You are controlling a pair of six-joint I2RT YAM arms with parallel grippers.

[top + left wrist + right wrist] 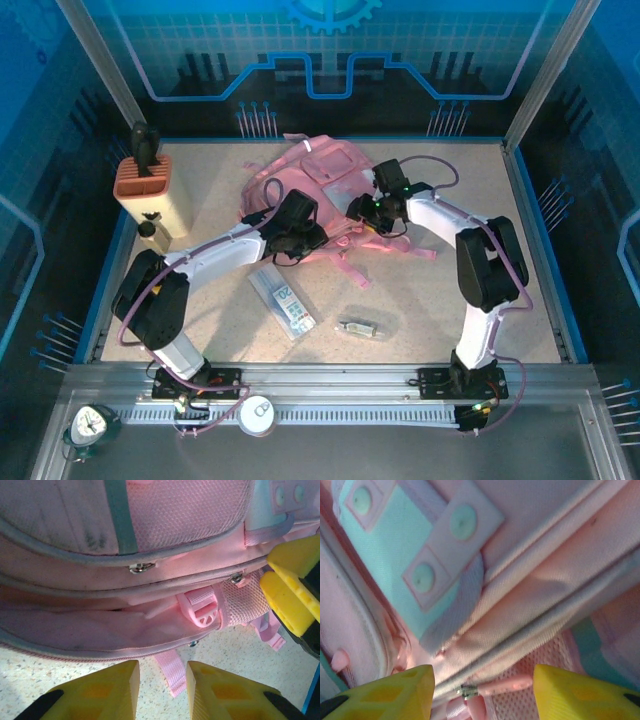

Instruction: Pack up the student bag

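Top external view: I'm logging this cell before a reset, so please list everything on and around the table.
student bag: one, pink with pale pockets, far middle of the table, straps toward the arms
holder: one, orange top on a tan body, far left
black thing: one, standing in the holder
small dark item: one, against the holder's near side, too small to identify
clear packet: one, white and blue print, in front of the bag
small pale item: one, right of the packet
white disc: one, on the near metal rail
green dial: one, rail's left end
table: one, speckled beige
left gripper: yellow fingers, open, at the bag's edge
right gripper: yellow fingers, open, at a pink zip pull
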